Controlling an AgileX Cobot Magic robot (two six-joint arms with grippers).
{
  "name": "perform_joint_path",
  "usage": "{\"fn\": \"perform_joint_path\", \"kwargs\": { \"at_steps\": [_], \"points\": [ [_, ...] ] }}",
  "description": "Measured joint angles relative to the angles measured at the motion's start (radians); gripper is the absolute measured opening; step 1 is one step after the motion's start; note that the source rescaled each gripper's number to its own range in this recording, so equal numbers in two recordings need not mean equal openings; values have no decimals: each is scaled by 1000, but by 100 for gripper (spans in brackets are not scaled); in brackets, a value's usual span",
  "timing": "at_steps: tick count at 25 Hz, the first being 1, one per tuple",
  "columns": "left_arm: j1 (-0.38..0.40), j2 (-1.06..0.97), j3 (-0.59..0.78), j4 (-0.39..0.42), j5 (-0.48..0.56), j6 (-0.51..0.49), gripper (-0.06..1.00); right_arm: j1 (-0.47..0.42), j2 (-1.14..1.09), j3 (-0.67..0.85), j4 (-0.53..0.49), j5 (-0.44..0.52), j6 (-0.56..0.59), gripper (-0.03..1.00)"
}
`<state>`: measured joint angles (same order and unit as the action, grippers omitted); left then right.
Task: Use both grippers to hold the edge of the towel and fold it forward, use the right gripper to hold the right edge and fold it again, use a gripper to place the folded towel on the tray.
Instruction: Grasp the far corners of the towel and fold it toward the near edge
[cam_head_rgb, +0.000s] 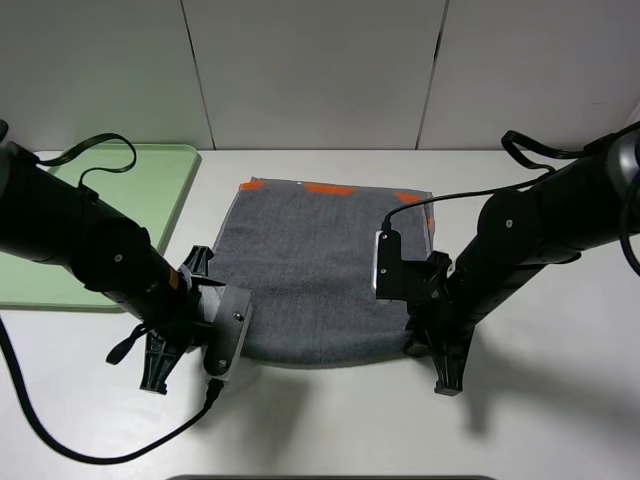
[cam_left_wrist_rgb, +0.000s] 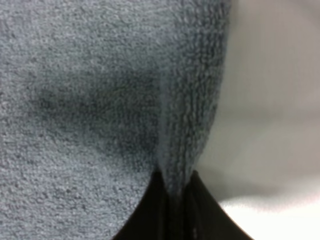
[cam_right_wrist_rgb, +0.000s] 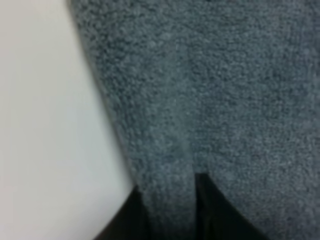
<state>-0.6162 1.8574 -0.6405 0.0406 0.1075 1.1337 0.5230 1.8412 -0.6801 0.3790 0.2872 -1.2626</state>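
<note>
**Towel pinched at both near corners**

We see the towel lying flat in the middle of the table, its orange stripes toward the far edge. The left gripper is clamped on the edge of the towel at the near left corner, with a ridge of cloth nipped between its jaws. The right gripper grasps the cloth likewise at the near right corner. The tray sits at the table's left edge, beside the towel but apart from it

White tabletop carries a dark grey towel, spread at centre. Pale green tray lies to its left, apart from it.
</note>
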Motion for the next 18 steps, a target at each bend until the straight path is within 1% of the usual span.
{"fn": "perform_joint_path", "kwargs": {
  "at_steps": [2,4,12,18],
  "points": [
    [0,0,0,2,-1,0,1,0,0,0,0,0,0,4],
    [0,0,1,2,-2,1,1,0,0,0,0,0,0,0],
    [0,-41,13,3,-4,3,0,0,0,0,0,12,0,0],
    [0,-111,30,6,57,3,0,0,-28,-2,-7,68,12,0]
  ]
}}
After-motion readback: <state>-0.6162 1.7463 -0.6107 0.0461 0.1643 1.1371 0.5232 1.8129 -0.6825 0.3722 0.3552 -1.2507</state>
